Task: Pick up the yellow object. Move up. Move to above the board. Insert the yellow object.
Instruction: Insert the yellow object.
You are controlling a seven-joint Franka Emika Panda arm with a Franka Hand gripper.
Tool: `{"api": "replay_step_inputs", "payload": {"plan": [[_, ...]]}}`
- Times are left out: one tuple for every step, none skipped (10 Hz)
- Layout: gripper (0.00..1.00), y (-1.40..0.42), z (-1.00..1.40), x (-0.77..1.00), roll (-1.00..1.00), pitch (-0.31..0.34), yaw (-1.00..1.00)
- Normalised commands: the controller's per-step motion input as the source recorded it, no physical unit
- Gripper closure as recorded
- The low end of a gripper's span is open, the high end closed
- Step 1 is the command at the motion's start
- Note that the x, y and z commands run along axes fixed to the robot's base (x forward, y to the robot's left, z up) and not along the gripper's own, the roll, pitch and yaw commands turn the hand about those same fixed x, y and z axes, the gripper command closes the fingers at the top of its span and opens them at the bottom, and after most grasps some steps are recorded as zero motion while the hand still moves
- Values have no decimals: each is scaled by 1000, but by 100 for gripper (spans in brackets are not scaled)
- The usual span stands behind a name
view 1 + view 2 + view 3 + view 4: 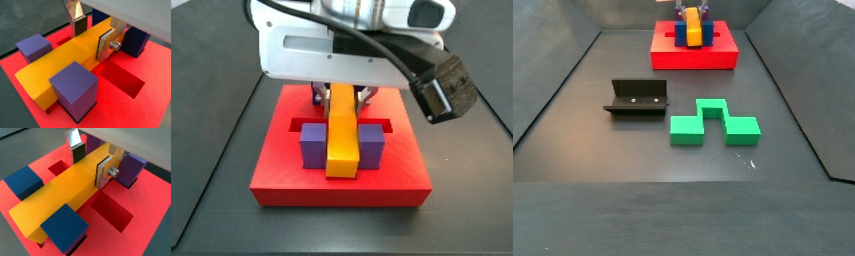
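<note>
In a wrist view, the end effector (93,36) pinches the yellow object (63,62) across its width, one silver finger (105,45) flat against its near side and the second finger (79,23) on the far side; the bar lies lengthwise over the board (143,107), running between two purple posts (75,89), with an open recessed slot (124,80) just beside it. In a wrist view from the opposite side, the end effector (91,160) again clamps the yellow object (60,193), which passes beside a blue post (64,227) and another blue post (23,179), a red slot (110,213) lying next to it. In a side view, the end effector (342,95) hangs over the board (339,187), and the yellow object (342,140) sits between the purple posts (313,146), pointing toward the camera. In a side view from farther off, the board (694,55) lies at the far end of the desk (593,130), the yellow object (692,30) on it under the end effector (691,12); the fixture (637,98) and a green notched block (714,122) lie well apart from it, nearer the camera.
</note>
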Motion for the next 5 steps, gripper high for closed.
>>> {"api": "replay_step_inputs", "payload": {"plan": [[100, 0, -323, 9, 123, 0, 40], [100, 0, -249, 14, 91, 0, 29], [100, 0, -169, 0, 77, 0, 23], [100, -77, -134, 0, 41, 0, 14], [100, 0, -157, 0, 27, 0, 0]]}}
